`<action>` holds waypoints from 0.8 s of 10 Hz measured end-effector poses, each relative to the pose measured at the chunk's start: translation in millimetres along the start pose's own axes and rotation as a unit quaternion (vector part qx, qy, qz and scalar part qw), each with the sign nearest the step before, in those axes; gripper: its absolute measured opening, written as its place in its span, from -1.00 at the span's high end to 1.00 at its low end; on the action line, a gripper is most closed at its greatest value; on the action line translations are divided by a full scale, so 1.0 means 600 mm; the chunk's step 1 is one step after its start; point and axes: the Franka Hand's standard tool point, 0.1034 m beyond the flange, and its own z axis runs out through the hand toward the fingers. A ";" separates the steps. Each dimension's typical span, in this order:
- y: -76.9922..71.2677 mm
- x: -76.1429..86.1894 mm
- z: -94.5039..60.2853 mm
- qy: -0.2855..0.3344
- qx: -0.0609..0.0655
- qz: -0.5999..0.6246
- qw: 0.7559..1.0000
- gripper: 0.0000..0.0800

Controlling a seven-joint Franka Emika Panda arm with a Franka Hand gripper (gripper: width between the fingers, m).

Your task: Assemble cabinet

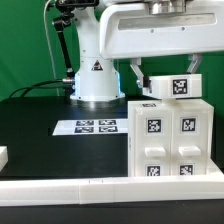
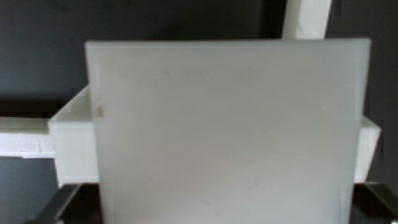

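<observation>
The cabinet is a big white box at the exterior view's right, with two tall tagged doors toward the camera. My gripper is shut on a flat white panel that bears a tag, and holds it level just above the cabinet's top. In the wrist view the panel fills most of the frame between my dark fingers. Part of the cabinet shows behind it. Whether the panel touches the cabinet top I cannot tell.
The marker board lies flat on the black table to the exterior view's left of the cabinet. The white robot pedestal stands behind it. A small white part lies at the left edge. A white rail runs along the front.
</observation>
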 end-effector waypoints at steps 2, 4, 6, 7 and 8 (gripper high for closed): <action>-0.003 0.000 0.000 0.000 0.002 0.078 0.997 -0.41; -0.004 -0.001 0.000 0.000 0.002 0.139 0.990 -0.41; -0.010 -0.008 0.000 -0.003 0.002 0.259 0.966 -0.41; -0.011 -0.008 0.001 -0.003 0.003 0.303 0.953 -0.41; -0.012 -0.008 0.001 -0.005 0.007 0.354 0.935 -0.41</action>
